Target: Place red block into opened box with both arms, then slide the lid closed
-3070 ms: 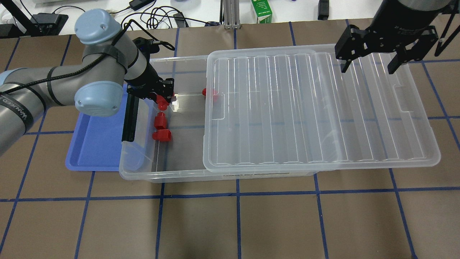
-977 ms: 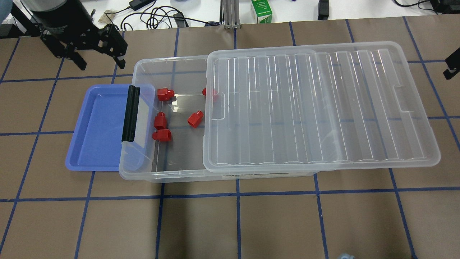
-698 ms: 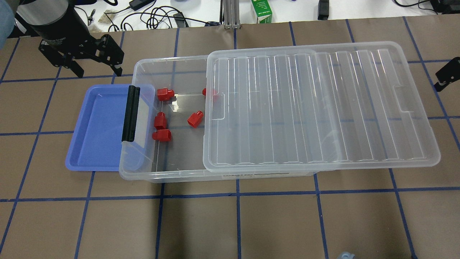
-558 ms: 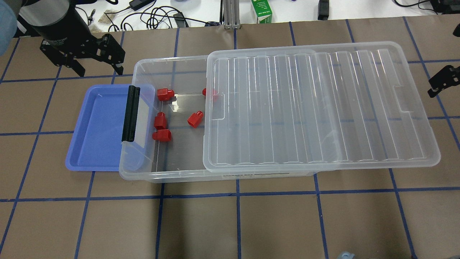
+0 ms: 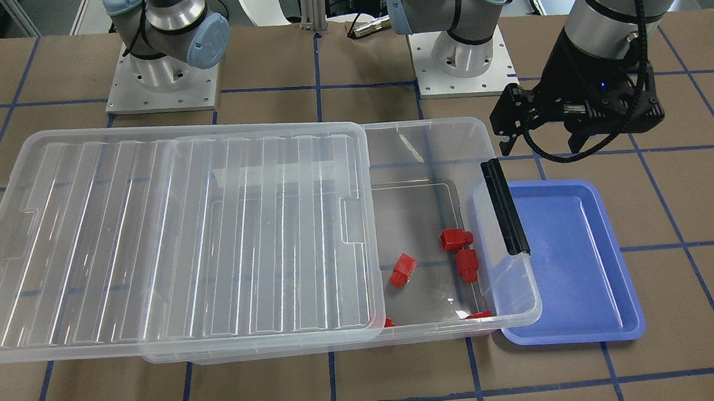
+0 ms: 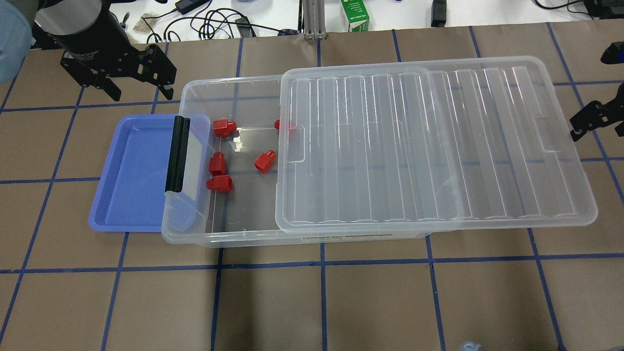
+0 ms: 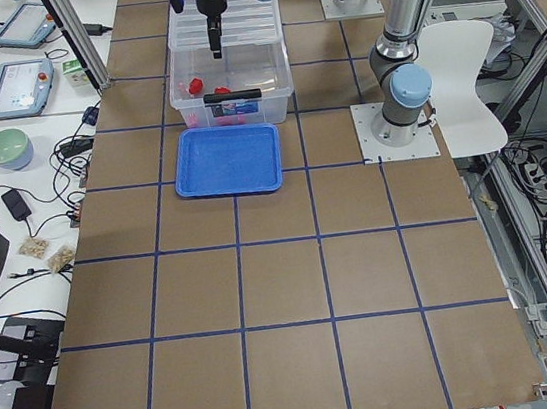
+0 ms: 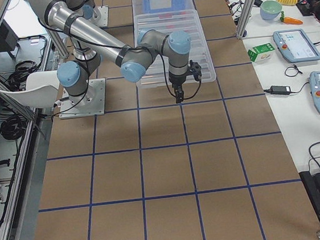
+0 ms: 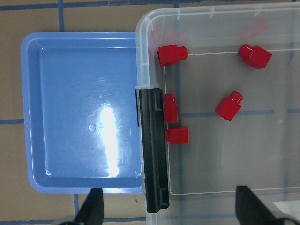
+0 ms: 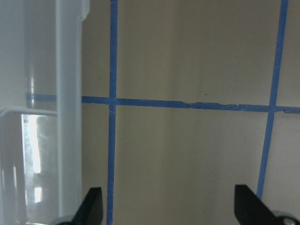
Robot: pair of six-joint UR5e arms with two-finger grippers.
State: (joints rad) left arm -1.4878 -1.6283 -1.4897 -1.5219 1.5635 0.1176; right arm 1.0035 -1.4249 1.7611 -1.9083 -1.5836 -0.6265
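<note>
Several red blocks lie on the floor of the clear box [image 6: 219,240], in its uncovered left part; one red block [image 6: 264,161] is near the lid's edge, and another shows half under the lid. The ribbed lid [image 6: 429,146] covers the box's right part and overhangs its right end. My left gripper [image 6: 139,90] hangs open and empty high above the box's left end. My right gripper [image 10: 168,208] is open and empty, just off the lid's right short end [image 10: 68,117], apart from it.
A blue tray [image 6: 131,175] lies partly under the box's left end, by the black bar [image 6: 176,153]. Beyond the table's far edge there are cables and a green carton [image 6: 355,17]. The robot bases [image 5: 160,82] stand on the near side of the box.
My left gripper has left the box, and one more red block lies free inside it. My right gripper went from above the lid out to the right, then came lower.
</note>
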